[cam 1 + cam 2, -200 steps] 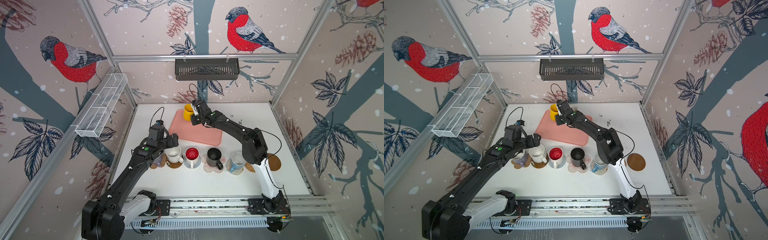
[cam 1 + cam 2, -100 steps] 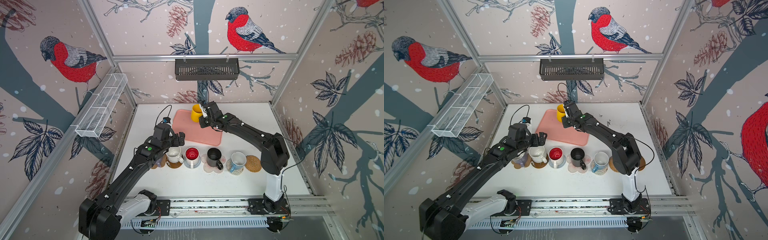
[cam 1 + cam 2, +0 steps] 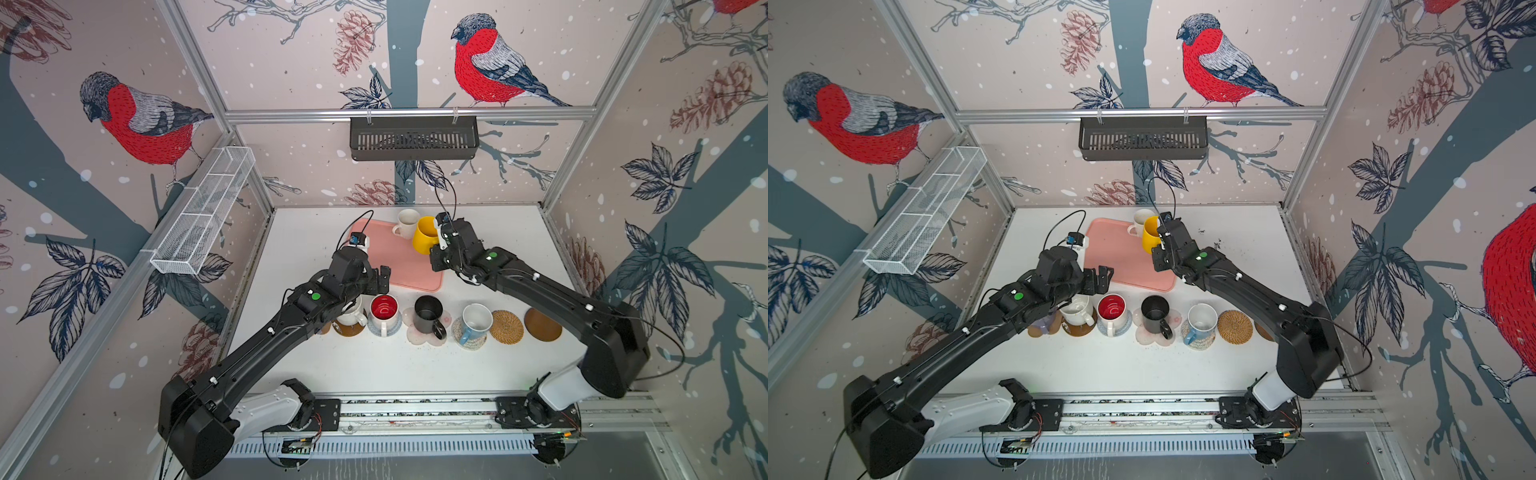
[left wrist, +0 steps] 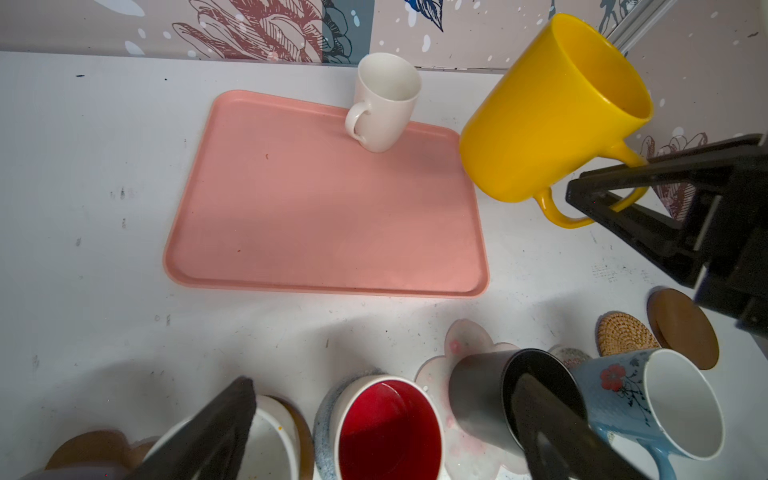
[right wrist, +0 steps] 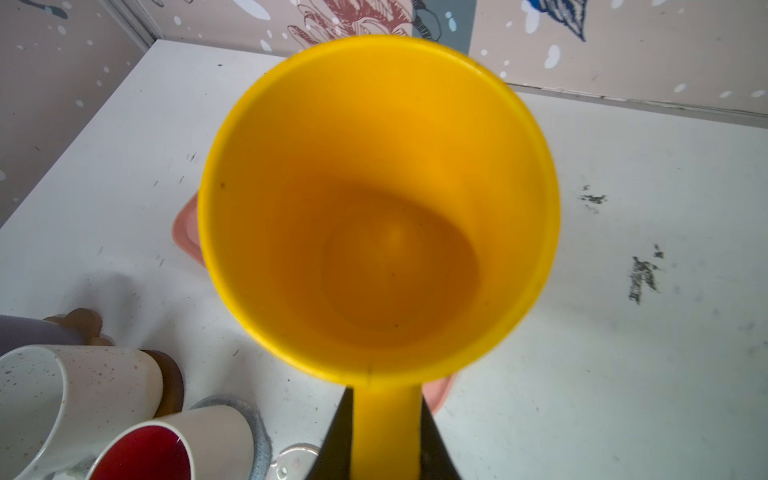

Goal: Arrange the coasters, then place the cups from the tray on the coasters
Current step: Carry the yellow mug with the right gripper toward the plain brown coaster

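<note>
**Near row.** Along the lower middle of both top views a row of coasters (image 3: 446, 332) runs left to right. Most of them carry mugs, the last being the blue-handled mug (image 3: 476, 322). Right of it lie two bare coasters: the rattan coaster (image 3: 506, 327), just beside that mug, and the brown disc (image 3: 542, 325) at the row's end.

**Left gripper.** The left gripper (image 3: 383, 279) hovers above the row's left part, jaws wide apart and empty.

**Tray.** The pink tray (image 3: 399, 266) lies behind the row at centre frame.

**Held mug.** At the tray's right edge the right gripper (image 5: 385, 401) is clamped on the handle of the yellow mug (image 3: 424, 239). The mug hangs tilted, clear of the tray, with its handle toward the arm.

**Key relation.** Both bare coasters lie down and right of the held mug, on the right arm's own side. The blue-handled mug crowds the rattan coaster, and the right forearm crosses above the brown disc.

**Farthest.** A plain white mug (image 3: 406, 222) stands on the tray's far edge.
</note>
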You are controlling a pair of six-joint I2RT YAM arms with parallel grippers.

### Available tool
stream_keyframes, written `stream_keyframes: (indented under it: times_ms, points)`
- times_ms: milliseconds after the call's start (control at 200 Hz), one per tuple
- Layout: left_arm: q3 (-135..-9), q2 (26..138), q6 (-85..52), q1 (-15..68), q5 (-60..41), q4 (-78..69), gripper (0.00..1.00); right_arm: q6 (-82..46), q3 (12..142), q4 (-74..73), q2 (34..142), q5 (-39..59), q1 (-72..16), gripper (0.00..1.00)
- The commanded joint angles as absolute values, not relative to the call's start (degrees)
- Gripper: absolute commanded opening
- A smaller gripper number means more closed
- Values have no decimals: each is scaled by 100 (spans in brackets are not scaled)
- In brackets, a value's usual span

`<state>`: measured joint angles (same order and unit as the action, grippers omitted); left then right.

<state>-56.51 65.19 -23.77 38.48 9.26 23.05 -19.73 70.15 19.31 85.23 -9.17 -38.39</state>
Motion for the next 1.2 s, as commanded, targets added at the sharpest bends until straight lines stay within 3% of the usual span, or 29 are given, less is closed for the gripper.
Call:
stream_keyframes:
  times_ms: [0, 590, 1196]
  points:
    - [-5869, 6633, -2485, 4013, 1127, 2218, 97, -2182, 6693, 1593, 8007, -1186, -3711, 0]
    - [-6411, 7624, -2590, 4807, 1159, 1702, 97, -2719, 5368, 2835, 6037, -1822, -2642, 0]
    - [-5891, 7329, -2721, 4816, 1029, 1476, 97, -4207, 4214, 3725, 4799, -2195, -2439, 0]
